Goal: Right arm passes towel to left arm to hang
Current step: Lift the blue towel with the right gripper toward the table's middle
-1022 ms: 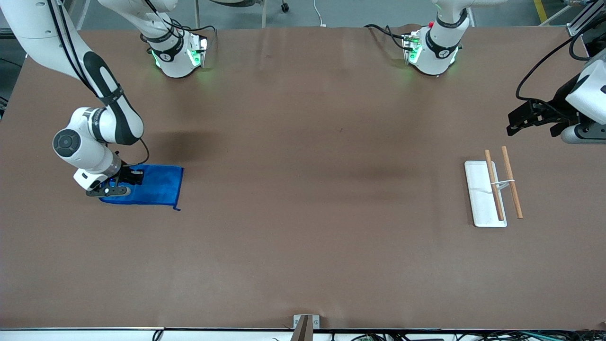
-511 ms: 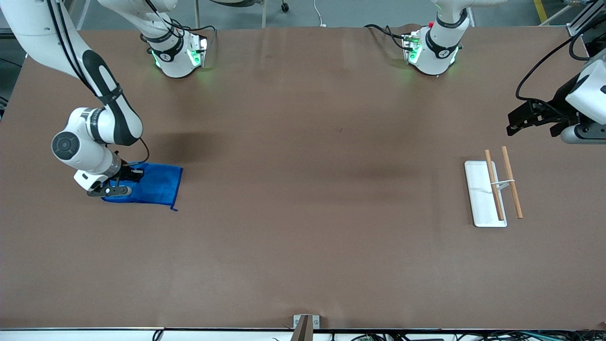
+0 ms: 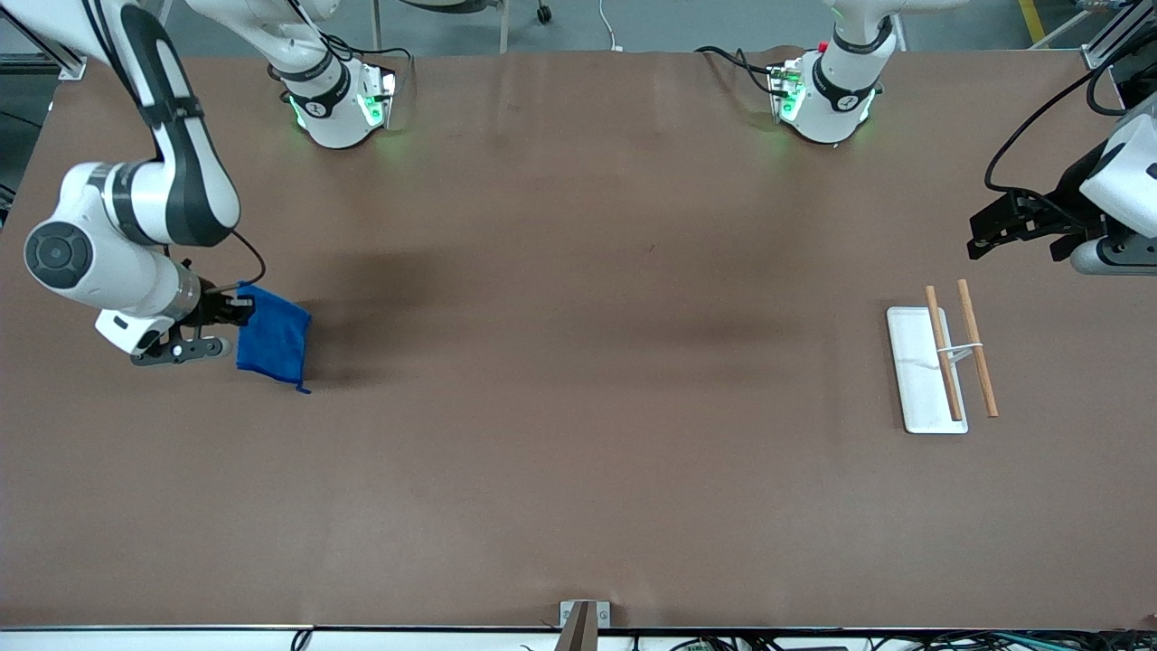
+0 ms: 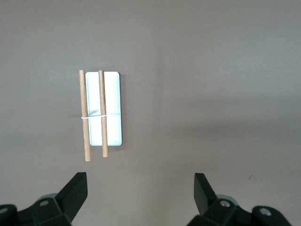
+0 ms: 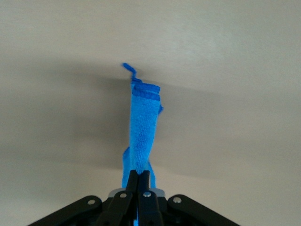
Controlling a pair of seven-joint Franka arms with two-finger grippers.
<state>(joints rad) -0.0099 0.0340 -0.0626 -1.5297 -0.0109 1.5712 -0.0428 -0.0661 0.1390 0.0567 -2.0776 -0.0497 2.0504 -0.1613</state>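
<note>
One towel [image 3: 274, 344] hangs pinched in right tool [image 3: 237, 312] | left tool [image 3: 987, 233] wide, waits over table end

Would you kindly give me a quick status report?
Right gripper shut on small blue microfibre towel, lifted. Left gripper open, waiting over table. No obstruction.

The right arm [image 3: 172, 154] reaches down from its base to the right arm's end of the bench, elbow bent and wrist turned sideways. Its hand [image 3: 242, 312] is up in the air over the bench, fingers [image 5: 141, 186] pressed tight together on an edge of the towel [image 3: 274, 339], which hangs below. The left arm [image 3: 1116, 181] waits at its own end, its hand [image 4: 140, 188] spread wide, held over bare bench.
</note>
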